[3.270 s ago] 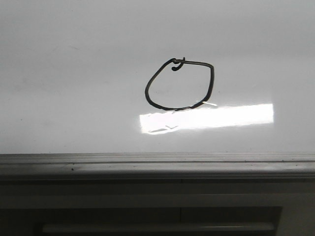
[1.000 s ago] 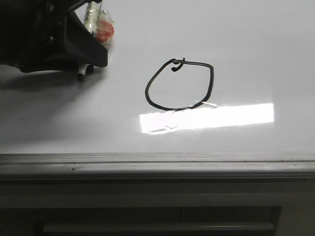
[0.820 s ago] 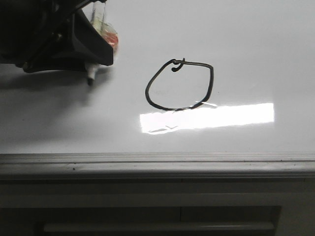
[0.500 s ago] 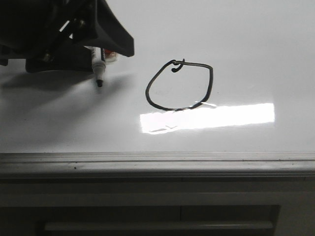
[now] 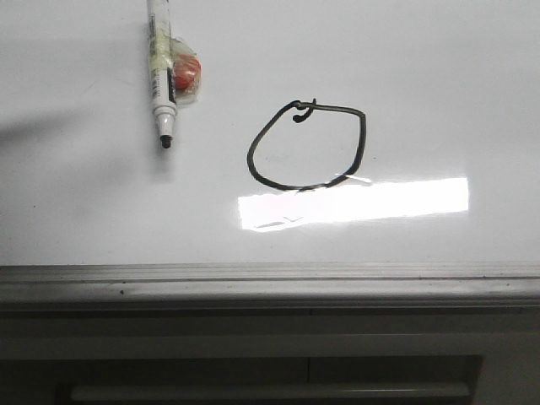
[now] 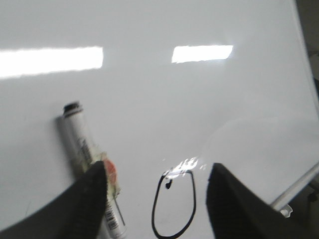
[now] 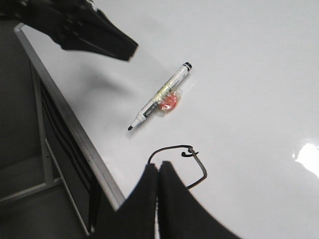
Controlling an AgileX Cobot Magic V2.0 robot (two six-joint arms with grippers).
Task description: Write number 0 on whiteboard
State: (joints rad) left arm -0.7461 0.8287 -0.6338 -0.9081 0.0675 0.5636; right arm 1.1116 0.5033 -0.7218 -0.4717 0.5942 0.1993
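Item: left gripper [image 6: 154,199], jaws spread and empty, above marker [image 6: 92,162]; right gripper [image 7: 158,199] clenched on nothing.
Detail: the number 0 [image 5: 307,145] sits closed, mid whiteboard [image 5: 439,67], beside the uncapped marker. Risk: tip may smear the board, or marker roll if nudged.

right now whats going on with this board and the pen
A black number 0 is drawn on the whiteboard. The marker lies flat on the board, uncapped, left of the loop, held by nothing. The left gripper hangs open above the board; the right gripper has its fingers closed and empty.
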